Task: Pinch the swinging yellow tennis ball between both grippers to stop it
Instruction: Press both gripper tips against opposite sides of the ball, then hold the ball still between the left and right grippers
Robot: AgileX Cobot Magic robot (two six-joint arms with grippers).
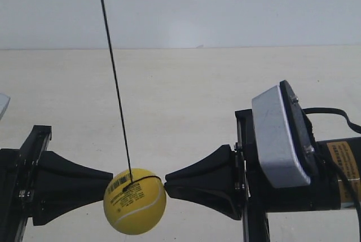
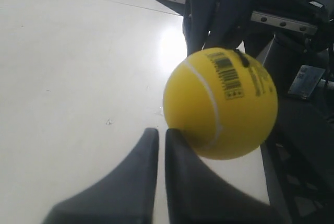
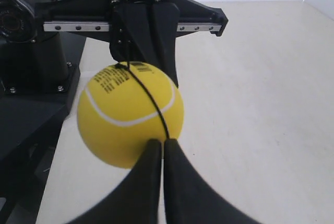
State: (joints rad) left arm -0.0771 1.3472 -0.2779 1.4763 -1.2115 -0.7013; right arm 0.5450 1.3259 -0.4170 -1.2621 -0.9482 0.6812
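The yellow tennis ball (image 1: 135, 202) hangs on a thin black string (image 1: 115, 84) between two black wedge-fingered grippers. In the exterior view, the gripper at the left (image 1: 108, 177) and the gripper at the right (image 1: 168, 184), which has the silver-grey housing (image 1: 276, 135), both touch the ball's upper sides. My left gripper (image 2: 162, 130) is shut, and one fingertip touches the ball (image 2: 219, 104) off to the side. My right gripper (image 3: 163, 141) is also shut, with its tips pressed on the ball (image 3: 128, 114) beside the string. Nothing sits between either pair of fingers.
A pale tabletop (image 1: 186, 95) lies below, with a white wall (image 1: 225, 5) behind it. Each wrist view shows the opposite arm's black frame and rail behind the ball, in the left wrist view (image 2: 282, 23) and in the right wrist view (image 3: 78, 26).
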